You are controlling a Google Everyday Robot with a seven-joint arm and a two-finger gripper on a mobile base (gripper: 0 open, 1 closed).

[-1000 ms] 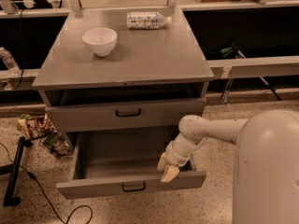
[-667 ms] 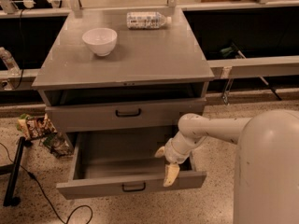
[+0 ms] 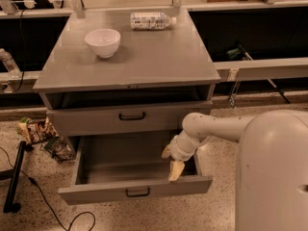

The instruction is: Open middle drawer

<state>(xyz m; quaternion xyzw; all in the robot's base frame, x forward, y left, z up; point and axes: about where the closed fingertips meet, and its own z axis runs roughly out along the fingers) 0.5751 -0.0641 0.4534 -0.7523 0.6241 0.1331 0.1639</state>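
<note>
Looking down, we see the middle drawer (image 3: 120,160) standing open toward 6 o'clock, with the gripper (image 3: 172,161) inside its 3 o'clock end, fingers seemingly spread and empty, probably because no grip is needed now.

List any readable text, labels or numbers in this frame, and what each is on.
Nothing can be read clearly.
Bottle lying on the cabinet top: patterned label, too blurred to read.
Snack bags on the floor left of the cabinet: print too small to read.
Bowl, open drawer, and the gripper over the drawer's right front part: no markings visible.
</note>
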